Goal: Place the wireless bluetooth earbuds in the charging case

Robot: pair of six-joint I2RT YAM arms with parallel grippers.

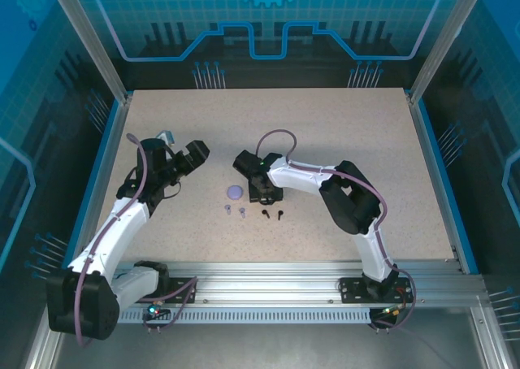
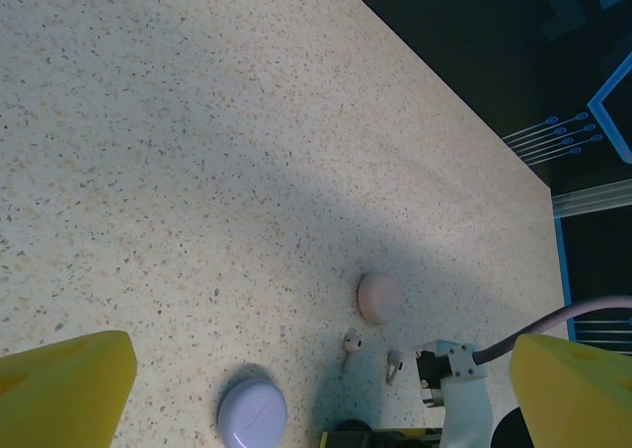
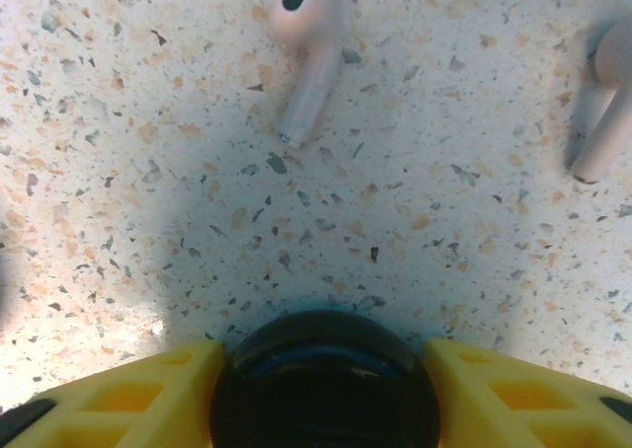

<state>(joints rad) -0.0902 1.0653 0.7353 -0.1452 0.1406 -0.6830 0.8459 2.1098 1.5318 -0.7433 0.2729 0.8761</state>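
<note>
Right fingers (image 3: 148,394) flank a black case (image 3: 324,379), half cut off; I cannot tell if they grip it. My left fingers (image 2: 59,389) gape; one pink earbud (image 3: 604,103) is cropped.

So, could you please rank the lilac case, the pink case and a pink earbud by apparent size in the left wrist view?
lilac case, though likely nearer the camera
pink case
pink earbud, clearly smallest
</note>
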